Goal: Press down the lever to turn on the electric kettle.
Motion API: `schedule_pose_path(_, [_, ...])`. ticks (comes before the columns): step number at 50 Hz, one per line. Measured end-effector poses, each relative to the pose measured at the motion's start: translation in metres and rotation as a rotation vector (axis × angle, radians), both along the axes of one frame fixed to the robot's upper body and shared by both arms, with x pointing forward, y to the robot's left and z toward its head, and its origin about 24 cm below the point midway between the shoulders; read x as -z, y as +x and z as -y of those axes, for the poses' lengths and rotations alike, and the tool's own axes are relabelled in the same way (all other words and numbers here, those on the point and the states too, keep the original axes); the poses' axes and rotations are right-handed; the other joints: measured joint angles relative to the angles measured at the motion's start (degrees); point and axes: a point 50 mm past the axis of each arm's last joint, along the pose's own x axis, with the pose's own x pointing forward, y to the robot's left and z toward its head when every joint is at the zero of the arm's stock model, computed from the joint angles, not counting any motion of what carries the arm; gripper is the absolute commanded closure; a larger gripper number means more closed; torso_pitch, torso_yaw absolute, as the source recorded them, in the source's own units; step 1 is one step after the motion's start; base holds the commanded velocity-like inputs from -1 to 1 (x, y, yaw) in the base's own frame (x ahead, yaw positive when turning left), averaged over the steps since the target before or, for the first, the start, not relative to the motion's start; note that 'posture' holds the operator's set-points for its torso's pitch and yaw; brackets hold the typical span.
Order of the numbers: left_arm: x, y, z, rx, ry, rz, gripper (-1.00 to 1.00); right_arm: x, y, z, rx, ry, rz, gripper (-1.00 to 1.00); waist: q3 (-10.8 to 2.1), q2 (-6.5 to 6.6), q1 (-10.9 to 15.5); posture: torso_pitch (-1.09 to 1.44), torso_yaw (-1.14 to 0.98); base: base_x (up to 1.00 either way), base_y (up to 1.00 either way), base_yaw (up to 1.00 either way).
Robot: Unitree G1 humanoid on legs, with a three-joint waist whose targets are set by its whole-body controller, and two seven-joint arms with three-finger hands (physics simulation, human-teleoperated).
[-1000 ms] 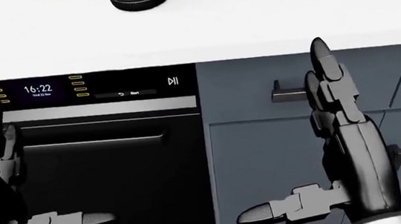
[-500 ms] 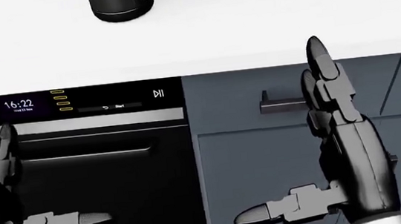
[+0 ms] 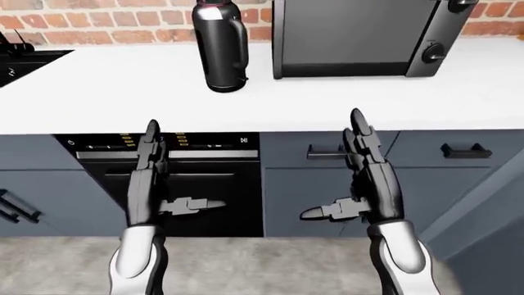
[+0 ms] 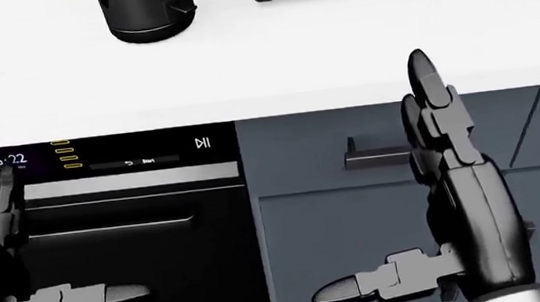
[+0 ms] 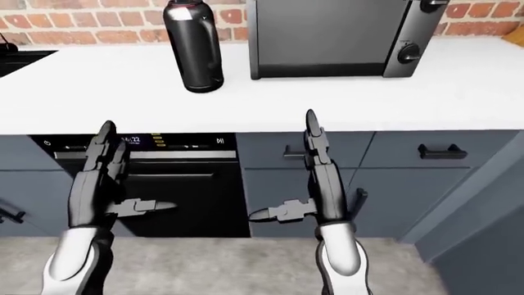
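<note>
Left-eye view shows the kettle [image 3: 219, 44], a tall black one, standing upright on the white counter [image 3: 123, 92] toward the top of the picture, just beside the left edge of a dark microwave [image 3: 360, 37] and under a brick wall [image 3: 106, 15]. Both hands hang well below it, out over the cabinet fronts and short of the counter edge. The left hand [image 3: 147, 178] is held flat with fingers straight and thumb stuck out sideways, over the black oven [image 3: 204, 196] and its lit panel; the right hand [image 3: 368, 178] is the same, fingers together and straight, thumb out, over a grey drawer with a dark handle [image 3: 326, 152]. Neither hand holds or touches anything. In my judgement this is the approach step: the kettle has not been reached, and no press has begun. The lever itself is hard to pick out; a small nub at the kettle's base on its right side, seen in the head view [image 4: 181, 9], may be it, but I cannot tell for sure. The next move likely calls for closing in on the counter, raising a hand above the counter top and over to the kettle, finding the lever, then setting a fingertip on it and pushing straight down without tipping the tall body.
</note>
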Motion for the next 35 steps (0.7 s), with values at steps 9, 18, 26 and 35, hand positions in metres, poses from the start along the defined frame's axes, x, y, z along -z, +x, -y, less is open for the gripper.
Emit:
schedule_pose_path(9, [0.005, -0.001, -0.006, -0.03, 0.004, -0.024, -1.0, 0.004, 0.001, -0.005, -0.024, 0.005, -0.025, -1.0, -0.59, 0.01, 0.96, 0.0, 0.0, 0.09, 0.0, 0.0])
schedule_pose_path(18, [0.007, 0.0, 0.002, 0.007, -0.01, -0.026, -1.0, 0.003, 0.001, 0.0, 0.003, -0.004, -0.015, -1.0, -0.46, -4.23, 0.1, 0.0, 0.0, 0.09, 0.0, 0.0])
schedule_pose_path(26, [0.002, -0.001, -0.001, -0.003, -0.004, 0.002, -1.0, 0.0, 0.0, -0.001, -0.001, -0.002, 0.001, -1.0, -0.05, 0.44, -0.05, 0.0, 0.0, 0.09, 0.0, 0.0])
schedule_pose_path(35, [0.006, -0.001, -0.005, -0.03, -0.001, -0.027, -1.0, 0.003, 0.0, -0.005, -0.022, 0.004, -0.021, -1.0, -0.43, -0.48, 0.86, 0.0, 0.0, 0.09, 0.0, 0.0])
